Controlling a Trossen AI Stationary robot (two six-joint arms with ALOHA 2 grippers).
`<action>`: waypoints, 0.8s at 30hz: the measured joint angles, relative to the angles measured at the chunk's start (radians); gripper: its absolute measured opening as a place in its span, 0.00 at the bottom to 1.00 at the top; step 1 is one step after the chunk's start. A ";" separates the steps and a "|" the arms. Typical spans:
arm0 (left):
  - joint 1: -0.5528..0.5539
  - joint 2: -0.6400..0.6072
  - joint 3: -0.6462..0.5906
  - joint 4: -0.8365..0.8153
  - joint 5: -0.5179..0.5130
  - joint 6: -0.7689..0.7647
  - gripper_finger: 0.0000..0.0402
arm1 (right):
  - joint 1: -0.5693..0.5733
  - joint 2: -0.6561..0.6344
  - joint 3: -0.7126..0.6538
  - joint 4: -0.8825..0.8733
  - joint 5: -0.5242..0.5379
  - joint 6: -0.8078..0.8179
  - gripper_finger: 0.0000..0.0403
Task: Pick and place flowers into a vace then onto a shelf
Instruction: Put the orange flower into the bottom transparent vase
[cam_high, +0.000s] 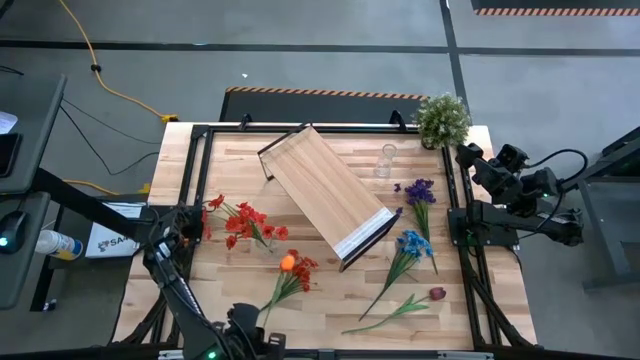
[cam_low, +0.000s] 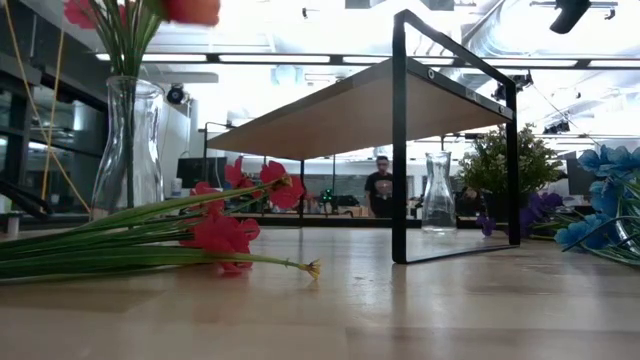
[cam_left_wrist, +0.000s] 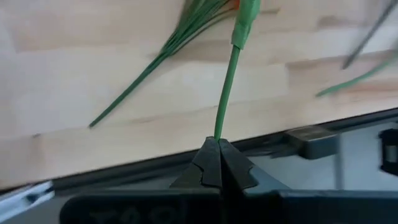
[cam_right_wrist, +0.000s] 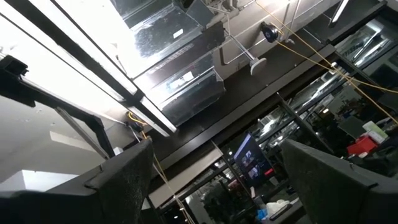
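Table (cam_high: 330, 300): light wood planks, black frame around the edges.

Shelf (cam_high: 322, 192): light-wood board on a black metal frame, white strip at one short end, lying diagonally across the middle of the table; in the low view its board (cam_low: 340, 105) stands raised on the black frame.

Flowers, loose on the table: red blooms (cam_high: 245, 225) left of the shelf; orange bloom (cam_high: 288, 263) just below them; purple (cam_high: 420, 190), blue (cam_high: 412, 243) and dark red (cam_high: 437, 294) to the right of the shelf.

Left hand (cam_left_wrist: 219, 163): at the near table edge, fingers closed on a single green stem (cam_left_wrist: 225, 93) (its bloom is cut off at the picture edge).

Right hand (cam_right_wrist: 214, 180): fingers spread apart, holding nothing, parked off the table's right side and pointing up at the ceiling.

Glass vase (cam_high: 386, 160): empty, upright, beside the shelf's far corner.

Second glass vase (cam_low: 127, 145): close to the low camera, stems standing in it.

Potted plant (cam_high: 442, 120): bushy, pale green, far right corner.
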 joint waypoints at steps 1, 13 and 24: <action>-0.005 0.000 0.003 0.001 -0.024 0.001 0.05 | 0.000 0.000 0.000 0.000 0.003 0.000 0.85; -0.040 -0.001 0.009 0.001 -0.429 0.085 0.05 | 0.000 0.000 0.000 0.000 0.022 0.000 0.85; -0.038 -0.001 0.009 0.001 -0.801 0.339 0.05 | 0.000 0.000 0.000 0.000 0.022 0.001 0.85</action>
